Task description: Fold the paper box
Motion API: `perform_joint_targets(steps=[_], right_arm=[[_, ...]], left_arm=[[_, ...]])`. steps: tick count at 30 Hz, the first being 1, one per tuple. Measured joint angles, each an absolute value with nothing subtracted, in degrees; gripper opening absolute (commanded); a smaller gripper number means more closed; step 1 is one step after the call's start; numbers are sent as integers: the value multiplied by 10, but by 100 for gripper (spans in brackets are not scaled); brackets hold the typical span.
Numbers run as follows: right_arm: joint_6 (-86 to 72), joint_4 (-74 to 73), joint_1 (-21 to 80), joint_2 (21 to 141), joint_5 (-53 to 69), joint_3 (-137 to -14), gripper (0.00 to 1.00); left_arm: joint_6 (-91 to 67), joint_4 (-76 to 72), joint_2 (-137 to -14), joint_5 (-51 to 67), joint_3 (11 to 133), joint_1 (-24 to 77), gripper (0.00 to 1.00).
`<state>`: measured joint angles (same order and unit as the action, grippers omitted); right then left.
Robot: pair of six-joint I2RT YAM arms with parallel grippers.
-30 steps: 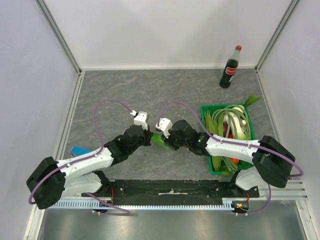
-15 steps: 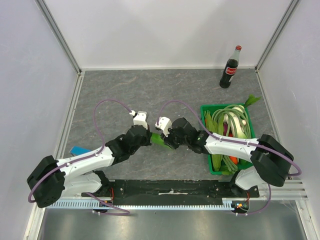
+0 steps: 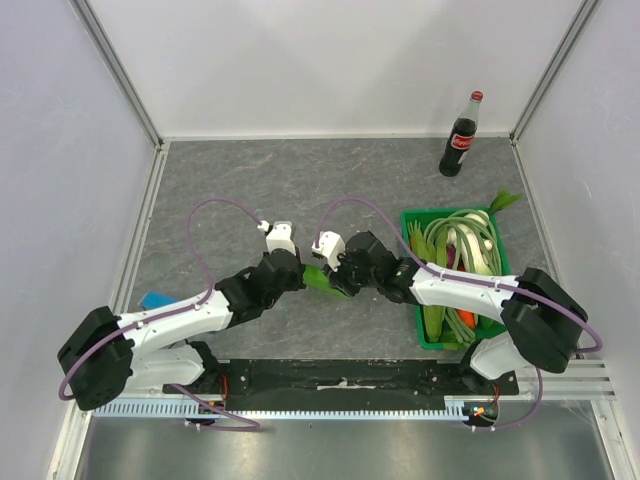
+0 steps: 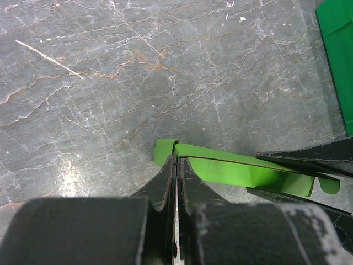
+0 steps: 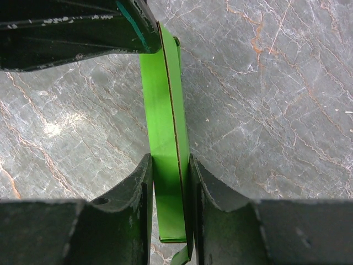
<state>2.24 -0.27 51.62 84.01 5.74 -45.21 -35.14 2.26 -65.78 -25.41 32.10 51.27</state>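
Top external view first: at the near edge of the grey marbled surface (image 3: 300, 180) the two arms rise from their bases and lean inward, so that their claws meet just ahead of the middle. A small blue block (image 3: 158, 300) lies flat by the left arm's elbow, well apart from the claws.

The left claw (image 3: 303, 273) is pinched fully together on one end of the paper box (image 3: 320, 277). The left wrist camera shows its two fingers pressed flat against each other, with the thin card edge caught at their tips. The right claw (image 3: 340, 281) grips the other end. From the right wrist camera its jaws stand a little apart, with the opened-out box between them and each finger touching one face.

The lime-green box spans the gap between the two claws, narrow but opened out, with a dark crease line running along its length. Whether its lower edge touches the surface cannot be told. A purple cable (image 3: 215, 210) loops over each wrist.

Farther right, a dark-green crate (image 3: 420, 212) of vegetables (image 3: 465, 240) sits beside the right forearm, apart from the box. At the far right corner a cola bottle (image 3: 461, 135) with a red cap stands upright by the wall.
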Motion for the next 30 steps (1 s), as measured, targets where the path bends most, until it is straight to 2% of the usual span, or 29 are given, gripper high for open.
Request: perform_joint_targets(steps=[3, 6, 7, 12, 21, 26, 30], right_arm=[[22, -2, 515, 840, 60, -452, 29], [16, -2, 512, 840, 64, -452, 43], [11, -2, 511, 840, 65, -453, 53], [-43, -31, 490, 851, 35, -478, 65], [-112, -104, 482, 870, 17, -524, 69], [-87, -106, 482, 870, 15, -524, 72], [-68, -105, 482, 861, 15, -524, 70]], left_arm=[[-363, 22, -660, -260, 321, 514, 2], [-378, 18, -660, -265, 318, 515, 2], [-385, 15, -660, -266, 316, 516, 2], [-409, 34, -655, -314, 313, 527, 2], [-440, 81, -682, -380, 339, 542, 2], [-436, 93, -682, -374, 347, 544, 2], [-425, 100, -668, -351, 347, 545, 2]])
